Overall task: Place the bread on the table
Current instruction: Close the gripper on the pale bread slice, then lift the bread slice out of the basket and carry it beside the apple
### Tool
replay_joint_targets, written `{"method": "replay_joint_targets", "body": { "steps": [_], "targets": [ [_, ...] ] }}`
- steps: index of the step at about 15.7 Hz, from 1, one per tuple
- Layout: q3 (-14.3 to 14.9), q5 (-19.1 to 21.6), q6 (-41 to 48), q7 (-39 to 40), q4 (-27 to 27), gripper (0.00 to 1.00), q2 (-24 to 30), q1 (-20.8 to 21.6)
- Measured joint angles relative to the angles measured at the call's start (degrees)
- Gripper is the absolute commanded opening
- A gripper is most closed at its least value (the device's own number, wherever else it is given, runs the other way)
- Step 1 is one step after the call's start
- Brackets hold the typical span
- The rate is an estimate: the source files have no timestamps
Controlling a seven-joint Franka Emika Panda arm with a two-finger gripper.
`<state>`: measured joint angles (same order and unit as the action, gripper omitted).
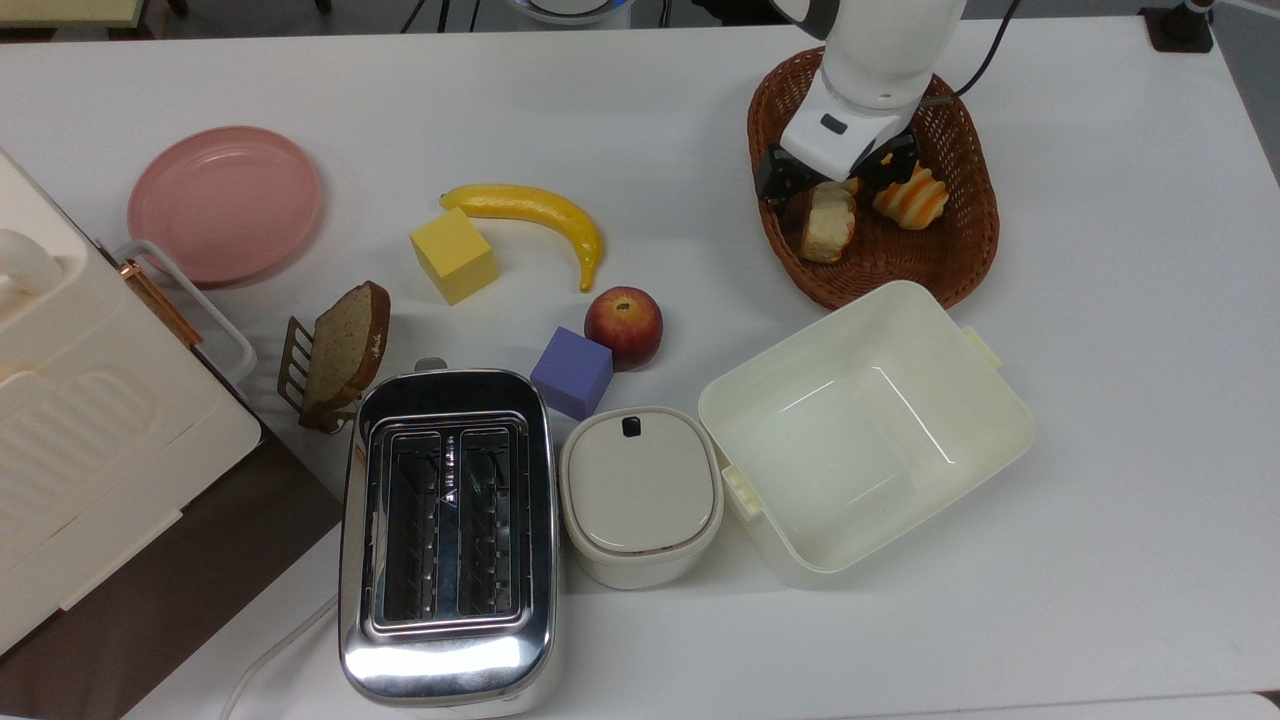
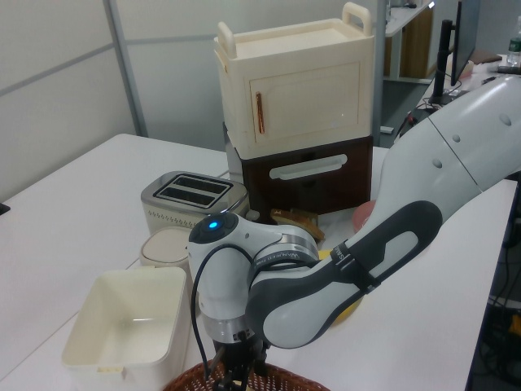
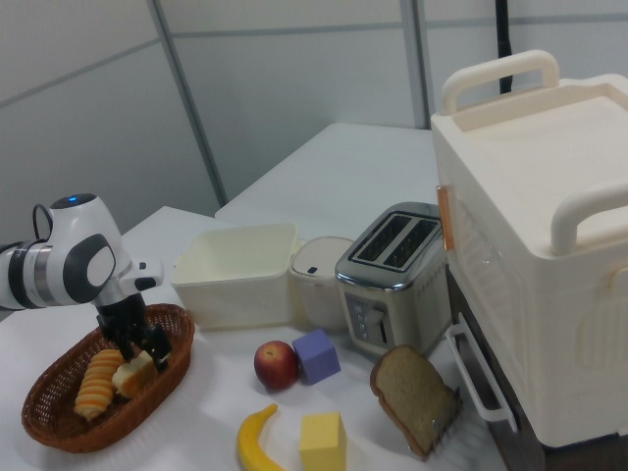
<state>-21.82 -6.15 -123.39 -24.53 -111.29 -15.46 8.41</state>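
The bread (image 1: 828,224), a pale slice with a tan crust, lies in the brown wicker basket (image 1: 975,250) at the top view's upper right. An orange-and-cream striped roll (image 1: 912,196) lies beside it. My gripper (image 1: 836,182) hangs over the bread's far end, open, with one dark finger on each side of the slice. In the right view the gripper (image 3: 138,345) sits just above the bread (image 3: 133,374) inside the basket (image 3: 59,432). The white table (image 1: 640,110) spreads around the basket.
A cream open box (image 1: 865,430) stands just in front of the basket. An apple (image 1: 624,326), purple cube (image 1: 572,372), yellow cube (image 1: 453,254), banana (image 1: 535,212), pink plate (image 1: 225,203), toaster (image 1: 447,535), lidded pot (image 1: 640,495) and brown slice (image 1: 345,350) fill the top view's left half.
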Motion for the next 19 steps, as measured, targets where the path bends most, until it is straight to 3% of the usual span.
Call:
{"method": "replay_joint_targets", "body": {
  "steps": [5,6,7,10,11,19],
  "targets": [
    [-0.1,0.0,0.0,0.0,-0.4,0.97,-0.3,0.1],
    [-0.1,0.0,0.0,0.0,-0.4,0.77,-0.3,0.2],
    [-0.2,0.0,-0.2,0.0,-0.5,0.48,-0.3,0.2],
    [-0.3,0.0,-1.1,0.0,-1.0,0.05,-0.4,0.2],
    [-0.3,0.0,-1.2,0.0,-1.1,0.0,-0.4,0.2],
    [-0.3,0.0,-1.5,-0.4,-1.1,0.0,-0.2,0.2]
  ]
}}
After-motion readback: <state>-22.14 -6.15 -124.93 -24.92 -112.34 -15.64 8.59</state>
